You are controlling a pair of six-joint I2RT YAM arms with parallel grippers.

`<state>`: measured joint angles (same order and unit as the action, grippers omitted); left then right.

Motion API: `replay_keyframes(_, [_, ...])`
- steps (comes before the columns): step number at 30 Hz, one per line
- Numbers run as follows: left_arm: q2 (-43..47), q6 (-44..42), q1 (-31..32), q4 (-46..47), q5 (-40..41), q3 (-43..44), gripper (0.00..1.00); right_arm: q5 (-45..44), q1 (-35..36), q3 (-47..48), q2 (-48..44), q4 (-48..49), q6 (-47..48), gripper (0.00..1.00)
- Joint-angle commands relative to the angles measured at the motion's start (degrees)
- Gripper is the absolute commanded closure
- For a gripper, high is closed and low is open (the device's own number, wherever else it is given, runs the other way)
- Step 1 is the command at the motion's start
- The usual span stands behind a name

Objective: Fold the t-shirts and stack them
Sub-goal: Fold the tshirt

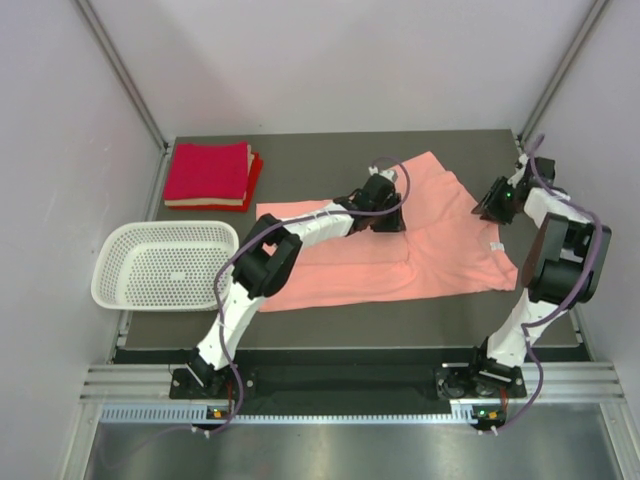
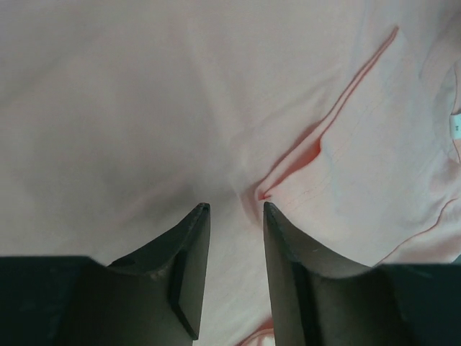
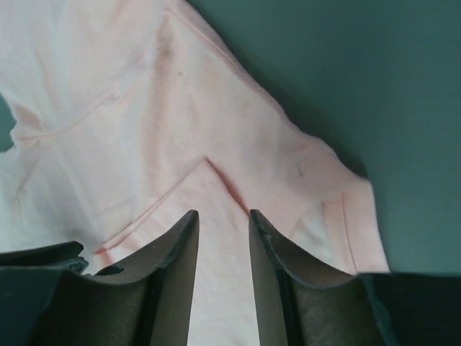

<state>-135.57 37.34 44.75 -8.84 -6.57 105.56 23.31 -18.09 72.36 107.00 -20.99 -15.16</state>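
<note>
white perforated basket (image 1: 104, 278) mid-left of frame | salmon-pink tee (image 1: 440, 245) spread flat ctr-right on table (image 1: 300, 150) | L gripper (image 1: 385, 216) low over tee ctr, jaws parted, nothing pinched | R gripper (image 1: 494, 204) by tee's right edge, jaws parted, empty | folded red tees (image 1: 207, 172) stacked upper left

Around me stand pale, plain walls: a back wall (image 1: 340, 60), a left wall (image 1: 50, 150) and a right wall (image 1: 625, 150), joined at the far corners by slanting grey metal posts (image 1: 125, 75). In front of me lies a dark grey table (image 1: 300, 160) with a matte top. Along its near edge runs a silver metal rail (image 1: 130, 385), with a brushed metal sheet (image 1: 350, 450) below it. The light is soft and even, and the shadows are faint.
</note>
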Motion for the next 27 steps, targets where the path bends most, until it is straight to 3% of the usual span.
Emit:
replay_keyframes(1, [6.27,-0.6,-0.46,-4.07,3.31,3.69,0.59,-12.55,0.77,4.63,-7.32,-9.83,-9.34,0.65])
replay_keyframes(4, [9.0,-1.83,-0.46,-7.94,5.59,3.43,0.56,-27.03,0.95,7.52,-8.91,-23.71,-18.12,0.66])
replay_keyframes(7, [13.21,-3.15,-0.46,-11.19,7.95,0.89,0.55,-34.0,0.86,6.67,-10.49,-30.59,-21.65,0.68])
replay_keyframes(20, [36.85,1.67,-0.54,-20.26,12.98,-30.99,0.54,-42.02,-4.84,-6.52,-13.22,-30.34,-22.99,0.78])
replay_keyframes(27, [39.51,6.07,-0.98,-18.57,15.96,-43.59,0.54,-40.45,-8.63,-11.71,-12.43,-23.32,-21.23,0.8])
